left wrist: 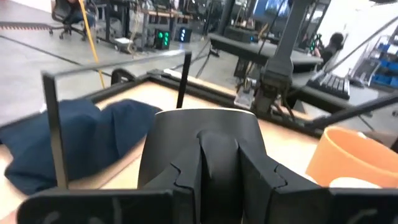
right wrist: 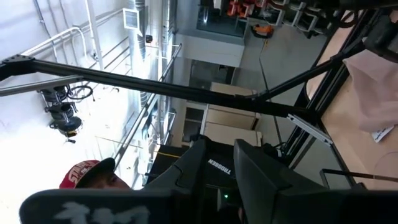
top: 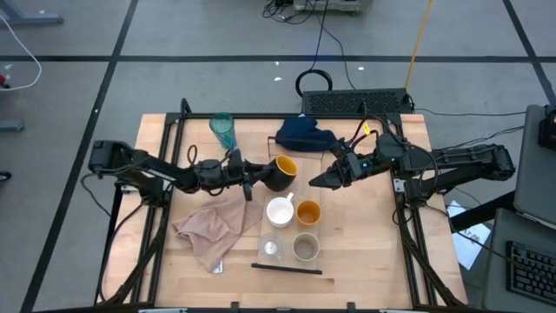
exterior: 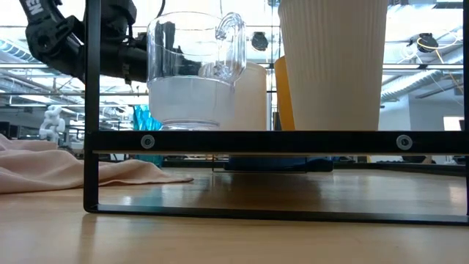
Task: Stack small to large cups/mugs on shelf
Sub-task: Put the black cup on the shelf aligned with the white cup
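The shelf (top: 263,228) is a pale board with a dark near end (exterior: 271,141). On it stand the clear cup (top: 272,249), the beige cup (top: 305,249), the white mug (top: 280,211) and the orange cup (top: 307,211). My left gripper (top: 258,180) is shut on the dark yellow-lined mug (top: 282,170) over the shelf's far part. The teal tumbler (top: 223,130) stands on the table at the far left. My right gripper (top: 318,183) is partly open and empty, just right of the mug. My left gripper pinches the dark mug's handle (left wrist: 208,155) between its two fingers. The fingers come about level from the table's left side. The mug sits with its yellow-lined opening (top: 287,166) up and a little tilted. Whether its base rests on the shelf I cannot tell.
A dark blue cloth (top: 304,135) lies at the shelf's far end. A beige cloth (top: 213,228) lies on the table left of the shelf. A black frame runs along the table's edges.
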Robot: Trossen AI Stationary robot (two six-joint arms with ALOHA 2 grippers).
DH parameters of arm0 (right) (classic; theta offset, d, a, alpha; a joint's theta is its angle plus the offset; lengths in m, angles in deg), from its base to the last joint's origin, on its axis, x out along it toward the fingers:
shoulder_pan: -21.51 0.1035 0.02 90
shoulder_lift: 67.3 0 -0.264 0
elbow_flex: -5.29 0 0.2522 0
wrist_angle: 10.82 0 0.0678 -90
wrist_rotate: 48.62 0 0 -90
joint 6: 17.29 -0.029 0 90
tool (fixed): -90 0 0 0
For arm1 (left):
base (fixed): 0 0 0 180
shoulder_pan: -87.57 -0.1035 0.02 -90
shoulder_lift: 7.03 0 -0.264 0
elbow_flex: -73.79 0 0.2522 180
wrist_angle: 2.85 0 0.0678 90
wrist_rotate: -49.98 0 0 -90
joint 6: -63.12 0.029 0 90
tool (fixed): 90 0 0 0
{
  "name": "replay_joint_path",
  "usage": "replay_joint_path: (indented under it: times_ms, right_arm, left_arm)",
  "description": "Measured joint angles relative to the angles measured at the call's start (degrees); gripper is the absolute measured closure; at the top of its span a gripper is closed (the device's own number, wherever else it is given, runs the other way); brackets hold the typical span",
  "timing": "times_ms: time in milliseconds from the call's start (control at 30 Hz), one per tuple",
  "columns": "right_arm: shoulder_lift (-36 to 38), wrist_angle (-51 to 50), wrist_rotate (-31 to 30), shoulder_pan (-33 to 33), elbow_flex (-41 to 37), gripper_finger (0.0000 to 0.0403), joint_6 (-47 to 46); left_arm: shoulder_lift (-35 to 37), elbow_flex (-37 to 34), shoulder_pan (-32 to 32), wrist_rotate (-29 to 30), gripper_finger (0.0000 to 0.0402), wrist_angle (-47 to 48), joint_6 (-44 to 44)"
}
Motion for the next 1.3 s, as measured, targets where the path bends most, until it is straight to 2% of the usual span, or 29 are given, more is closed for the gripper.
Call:
replay_joint_path:
  times_ms: [533, 1300]
  right_arm:
    - [0.0, -0.5, -1.1, 0.0, 0.0, 0.0328, -0.5]
    - [0.0, -0.5, -1.1, 0.0, 0.0, 0.0328, 0.1]
  left_arm:
    - [-7.7, 0.3, -0.4, -2.2, 0.0329, -6.3, -1.6]
    - [-8.0, 0.1, 1.0, -3.6, 0.0327, 3.9, -4.3]
